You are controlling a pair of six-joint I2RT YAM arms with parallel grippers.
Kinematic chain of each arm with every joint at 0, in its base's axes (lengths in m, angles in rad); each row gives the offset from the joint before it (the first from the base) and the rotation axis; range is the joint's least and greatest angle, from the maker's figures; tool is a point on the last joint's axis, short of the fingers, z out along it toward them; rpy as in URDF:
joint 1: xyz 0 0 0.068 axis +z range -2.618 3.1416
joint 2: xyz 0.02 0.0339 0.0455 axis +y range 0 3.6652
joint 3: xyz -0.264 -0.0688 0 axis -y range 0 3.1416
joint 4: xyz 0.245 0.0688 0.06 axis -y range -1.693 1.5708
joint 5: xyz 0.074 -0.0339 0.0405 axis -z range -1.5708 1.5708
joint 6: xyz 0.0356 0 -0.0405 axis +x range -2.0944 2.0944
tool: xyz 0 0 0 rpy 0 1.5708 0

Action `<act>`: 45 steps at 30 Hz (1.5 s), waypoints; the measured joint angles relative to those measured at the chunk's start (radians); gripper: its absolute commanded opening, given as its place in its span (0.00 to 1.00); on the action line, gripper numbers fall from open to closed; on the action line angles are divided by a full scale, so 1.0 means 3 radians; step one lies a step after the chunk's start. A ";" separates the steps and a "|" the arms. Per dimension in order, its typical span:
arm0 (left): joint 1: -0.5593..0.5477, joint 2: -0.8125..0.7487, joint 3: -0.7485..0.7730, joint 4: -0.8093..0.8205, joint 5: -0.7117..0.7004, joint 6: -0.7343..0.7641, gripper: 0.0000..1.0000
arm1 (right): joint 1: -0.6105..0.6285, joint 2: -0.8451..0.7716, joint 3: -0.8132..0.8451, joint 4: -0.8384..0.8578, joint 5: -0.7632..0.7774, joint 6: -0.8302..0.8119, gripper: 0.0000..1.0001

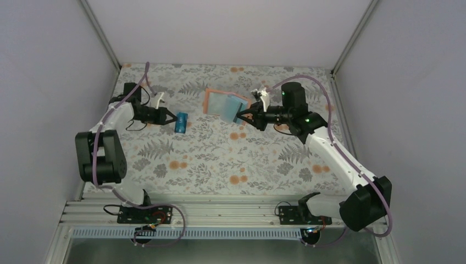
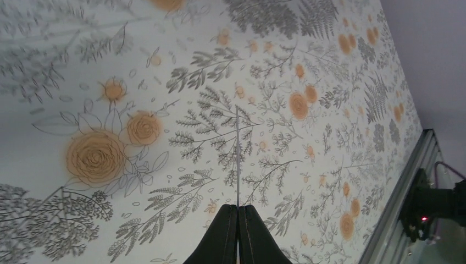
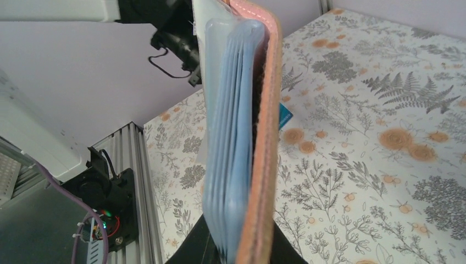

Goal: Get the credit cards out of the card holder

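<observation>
The card holder (image 1: 222,104), an orange cover with pale blue sleeves, hangs above the mat at the back centre, and my right gripper (image 1: 240,116) is shut on its right edge. In the right wrist view it stands edge-on, blue sleeves (image 3: 231,137) on the left and orange cover (image 3: 265,165) on the right, clamped at my right gripper (image 3: 242,254). A blue credit card (image 1: 181,122) is held away from the holder, to its left, with my left gripper (image 1: 173,119) shut on it. The left wrist view shows this card (image 2: 237,154) as a thin upright line rising from my left gripper (image 2: 237,209). Any cards inside the sleeves are hidden.
A floral mat (image 1: 231,159) covers the table. Grey walls close in the back and both sides. An aluminium rail (image 1: 220,212) with both arm bases runs along the near edge. The left arm (image 3: 165,22) shows behind the holder in the right wrist view.
</observation>
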 measured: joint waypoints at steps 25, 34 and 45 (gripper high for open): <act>-0.0048 0.0423 0.0177 0.0323 -0.0448 0.0064 0.83 | 0.0031 0.0156 0.0006 -0.0146 -0.0181 -0.0006 0.04; -0.0660 -0.1055 0.0352 -0.0025 0.0590 0.0931 1.00 | 0.0211 0.0202 0.0090 -0.0120 -0.0186 0.0038 0.04; -0.1228 -0.0996 0.0359 0.0118 0.0345 0.0717 0.14 | 0.0467 0.0210 0.0125 -0.0090 -0.0161 0.0051 0.07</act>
